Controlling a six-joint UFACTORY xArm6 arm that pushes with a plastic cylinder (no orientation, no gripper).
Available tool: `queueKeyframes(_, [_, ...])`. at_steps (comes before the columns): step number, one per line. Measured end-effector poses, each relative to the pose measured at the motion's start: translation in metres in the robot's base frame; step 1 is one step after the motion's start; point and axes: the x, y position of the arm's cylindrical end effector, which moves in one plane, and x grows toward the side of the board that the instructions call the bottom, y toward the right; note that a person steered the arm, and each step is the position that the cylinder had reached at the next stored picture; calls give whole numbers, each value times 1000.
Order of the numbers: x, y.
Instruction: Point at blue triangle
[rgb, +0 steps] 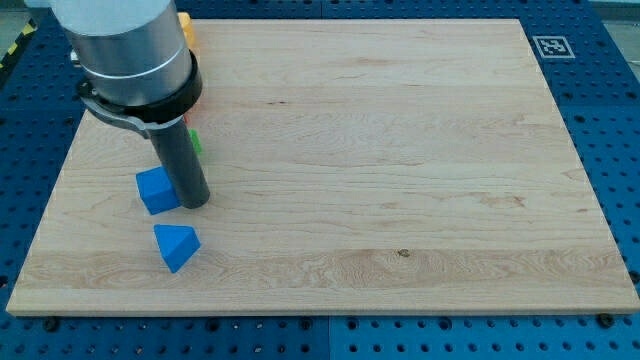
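Observation:
The blue triangle (176, 245) lies on the wooden board (380, 160) near the view's bottom left. My tip (195, 203) stands just above it and slightly to its right, a small gap apart. A blue cube-like block (155, 189) sits right beside the tip on its left, touching or nearly touching the rod. The arm's grey body covers the board's top left corner.
A green block (196, 141) peeks out behind the rod, mostly hidden. An orange or yellow block (187, 28) shows partly at the top left behind the arm. A marker tag (552, 46) sits off the board at top right.

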Motion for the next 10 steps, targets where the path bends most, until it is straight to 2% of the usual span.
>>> queueKeyframes(2, [0,5])
queueKeyframes(4, [22,70])
queueKeyframes(5, [49,59])
queueKeyframes(6, [56,47])
queueKeyframes(10, [57,38])
